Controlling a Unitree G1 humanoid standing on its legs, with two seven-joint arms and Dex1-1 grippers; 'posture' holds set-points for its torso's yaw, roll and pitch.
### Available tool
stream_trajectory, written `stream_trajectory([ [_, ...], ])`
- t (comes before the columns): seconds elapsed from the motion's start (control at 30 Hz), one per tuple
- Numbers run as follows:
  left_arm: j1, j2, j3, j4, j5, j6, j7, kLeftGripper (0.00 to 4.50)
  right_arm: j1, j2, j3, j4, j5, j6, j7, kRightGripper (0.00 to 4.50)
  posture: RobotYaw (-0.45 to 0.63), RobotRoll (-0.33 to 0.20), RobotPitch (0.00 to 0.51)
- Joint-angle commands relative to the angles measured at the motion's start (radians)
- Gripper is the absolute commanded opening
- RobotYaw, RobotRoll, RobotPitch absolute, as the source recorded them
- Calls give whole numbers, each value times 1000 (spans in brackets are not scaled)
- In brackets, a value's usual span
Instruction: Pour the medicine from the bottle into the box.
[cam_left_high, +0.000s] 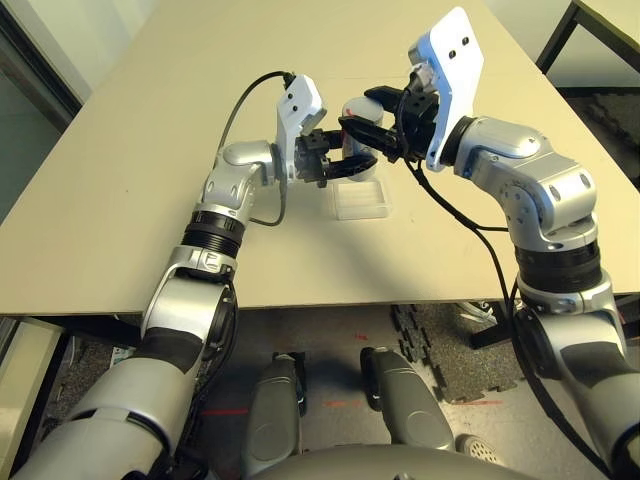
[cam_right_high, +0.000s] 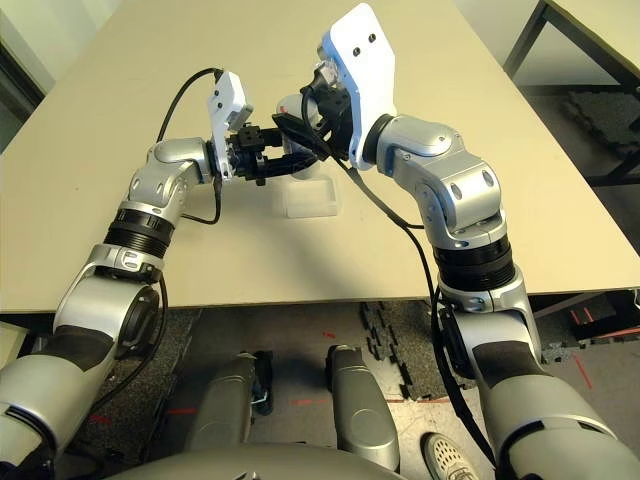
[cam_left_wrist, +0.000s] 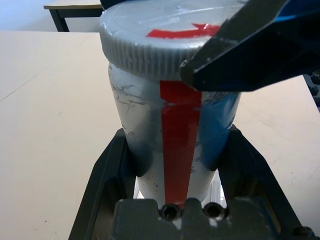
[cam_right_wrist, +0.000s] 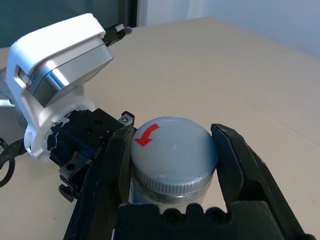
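Bottle (cam_left_wrist: 175, 150): silver-grey, red stripe, ribbed cap on, standing upright between my fingers | Box (cam_left_high: 361, 200): clear shallow tray, sitting on table just below bottle

bottle (cam_left_wrist: 170, 130) base — behind claw (cam_left_wrist: 175, 170)

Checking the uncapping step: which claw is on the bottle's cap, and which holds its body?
The right claw straddles the ribbed cap with the red arrow; the left claw clamps the bottle lower down, around its red-striped body, above the box.

Right gripper (cam_right_wrist: 172, 165) seemingly clamps the bottle's (cam_right_wrist: 172, 192) red-arrowed cap (cam_right_wrist: 172, 152).
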Motion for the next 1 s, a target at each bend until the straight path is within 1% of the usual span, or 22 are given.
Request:
stream_trajectory([
  [0.03, 8, 4, -15, -64, -26, 42, -36, 2462, -22, -15, -48, 52, 71, -76, 123, 2584, -227, 0, 137],
  [0.1, 12, 8, -16, -118, -49, 92, -56, 2462, -42, -53, -66, 107, 103, -118, 230, 2584, -221, 0, 139],
  [0.27, 37, 33, -24, -253, -95, 198, -88, 2462, -87, -125, -75, 237, 131, -207, 430, 2583, -196, 0, 143],
  [0.43, 54, 57, -22, -342, -133, 273, -92, 2462, -105, -180, -62, 285, 196, -181, 608, 2583, -167, 0, 148],
  [0.53, 63, 63, -22, -380, -149, 304, -92, 2462, -126, -192, -64, 313, 221, -179, 675, 2583, -151, 0, 152],
  [0.7, 81, 74, -31, -450, -177, 352, -87, 2462, -192, -226, -67, 377, 271, -145, 822, 2583, -130, 0, 156],
  [0.8, 88, 84, -36, -482, -192, 374, -81, 2462, -195, -274, -55, 370, 303, -93, 932, 2583, -118, 0, 160],
  [1.0, 92, 102, -47, -519, -221, 399, -67, 2462, -192, -287, -73, 370, 347, -51, 988, 2583, -106, 0, 162],
])
